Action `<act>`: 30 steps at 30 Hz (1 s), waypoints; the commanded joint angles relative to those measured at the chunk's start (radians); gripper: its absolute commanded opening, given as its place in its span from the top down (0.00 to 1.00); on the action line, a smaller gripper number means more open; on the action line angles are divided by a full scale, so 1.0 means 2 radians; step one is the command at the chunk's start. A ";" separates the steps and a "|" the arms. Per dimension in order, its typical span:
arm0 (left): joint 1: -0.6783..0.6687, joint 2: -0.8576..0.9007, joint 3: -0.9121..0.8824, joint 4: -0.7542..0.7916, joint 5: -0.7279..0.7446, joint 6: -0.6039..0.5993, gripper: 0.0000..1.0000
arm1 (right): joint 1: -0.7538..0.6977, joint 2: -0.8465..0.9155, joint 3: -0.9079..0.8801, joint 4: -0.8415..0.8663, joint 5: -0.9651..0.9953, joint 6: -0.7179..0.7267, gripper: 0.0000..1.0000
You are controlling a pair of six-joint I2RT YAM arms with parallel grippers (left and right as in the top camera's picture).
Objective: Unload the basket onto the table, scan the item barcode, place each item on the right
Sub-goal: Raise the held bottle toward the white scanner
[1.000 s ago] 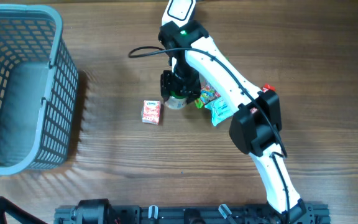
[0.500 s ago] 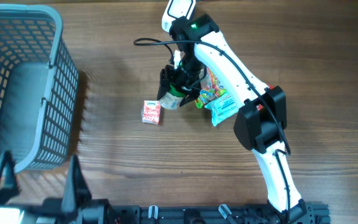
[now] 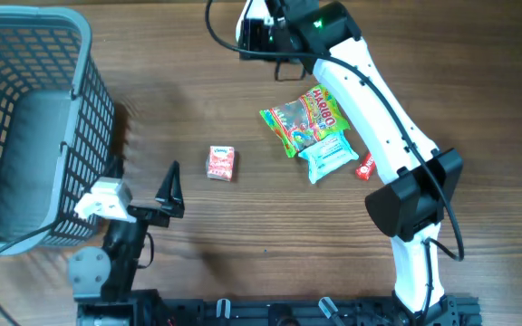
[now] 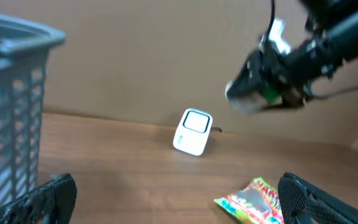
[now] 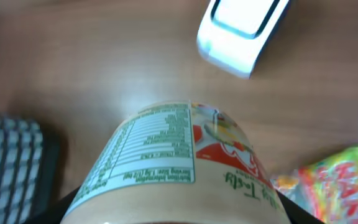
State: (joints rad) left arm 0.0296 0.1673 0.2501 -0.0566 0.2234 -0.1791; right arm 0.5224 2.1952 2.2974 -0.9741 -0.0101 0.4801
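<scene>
At far L the grey plastic mesh basket [image 3: 89, 54] is standing mouth-up, prob. waiting for scanned goods. Beside it we're holding our left gripper [image 4: 176, 190] high over the brown wooden table [image 3: 243, 226], jaws spread wide & empty, clear of the work. The small red-and-white carton [image 3: 221, 163] is lying alone mid-table. At the far edge our right gripper [image 4: 260, 93] is pinching the round white tub w/ green-and-red print [image 5: 166, 162], hanging it in the air near the small white scanner box [image 4: 193, 132], prob. so the reader can catch its code. The nutrition panel is facing our wrist cam; barcode not visible. To the R the colourful gummy bag [image 3: 304, 118], pale blue packet [image 3: 326, 156] & small red sweet [image 3: 365, 167] are lying bunched, prob. queued.
</scene>
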 commanded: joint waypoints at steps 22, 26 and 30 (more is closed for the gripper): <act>0.004 -0.002 -0.018 -0.077 -0.046 -0.006 0.00 | -0.024 0.216 -0.008 0.508 0.171 -0.149 0.41; 0.004 -0.002 -0.018 -0.075 -0.070 -0.006 0.00 | -0.024 0.187 -0.006 0.476 0.171 -0.148 0.41; 0.004 -0.002 -0.018 -0.061 -0.070 -0.006 0.00 | -0.034 0.113 -0.006 0.342 0.194 -0.148 0.41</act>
State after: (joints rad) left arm 0.0292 0.1661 0.2188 -0.2016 0.1017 -0.1860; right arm 0.4686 2.5996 2.2704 -0.1791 0.3214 0.1944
